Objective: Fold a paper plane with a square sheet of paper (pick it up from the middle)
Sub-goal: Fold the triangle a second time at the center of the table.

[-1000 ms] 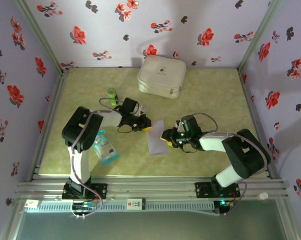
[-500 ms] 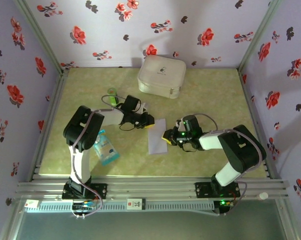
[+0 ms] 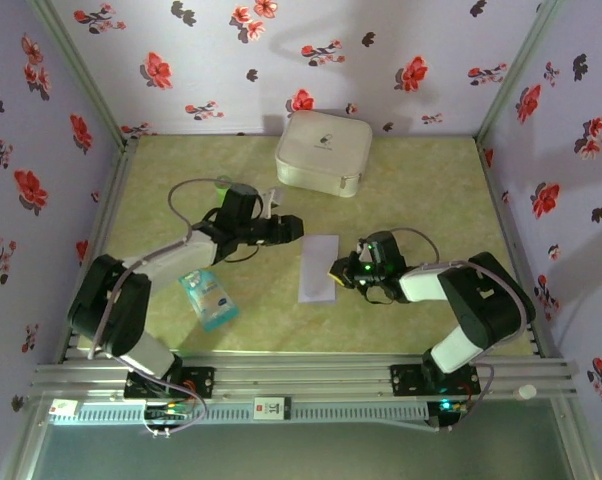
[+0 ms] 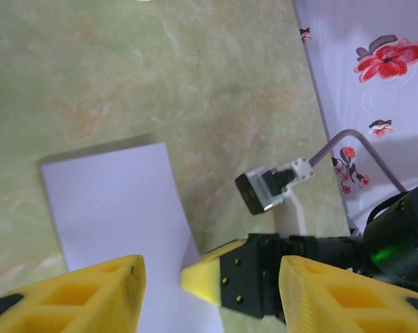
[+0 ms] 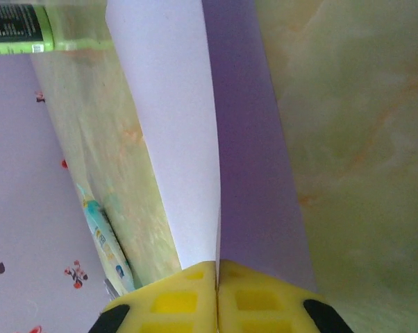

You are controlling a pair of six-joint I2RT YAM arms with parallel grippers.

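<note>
Just on the near side of the white case (image 3: 323,152), mid-desk (image 3: 431,200): the square sheet of paper (image 3: 316,262) lies as a narrow rectangle, its short edge facing the case. Right tool (image 3: 339,272) is fully closed, pinching the sheet's right long edge. In the right wrist view, the pads (image 5: 174,302) are pressed together on the paper, and two layers run out from the pinch, one pale, one shaded darker. Right arm is low, elbow folded, forearm reaching left. Left tool (image 3: 292,229) is part open and holds nothing; its fingers (image 4: 77,291) sit between the case and the sheet's far-left corner. They don't touch the paper. Left arm is stretched diagonally toward the case.
</note>
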